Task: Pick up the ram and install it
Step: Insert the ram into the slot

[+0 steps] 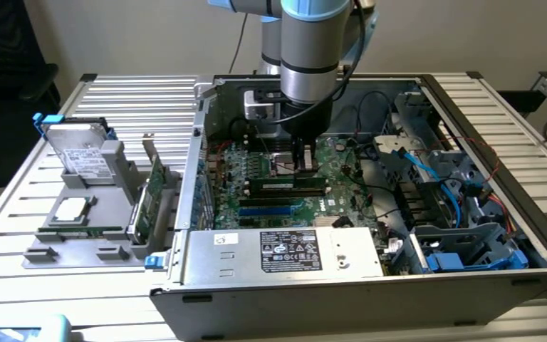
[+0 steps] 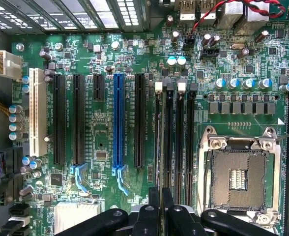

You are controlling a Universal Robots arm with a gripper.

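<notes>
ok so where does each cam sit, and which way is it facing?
Exterior view: off-robot, raised, looking down at an angle into the open PC case; shows the arm and pincer.
Wrist view: on the wrist, looking along the pincer onto the motherboard; its fingers show.
Shared: the motherboard, its memory slots, the pincer at the ram.

Lighting, exterior view: we record soft, diffuse light from above. It is bright on the bench slats and dimmer inside the computer case, where the walls and the arm shade the motherboard. Shadows are soft-edged, and fine detail is hazy.

Wrist view: we note even, bright light, glints on the capacitor tops, vent slats washed to white, and the gripper as a dark mass.
</notes>
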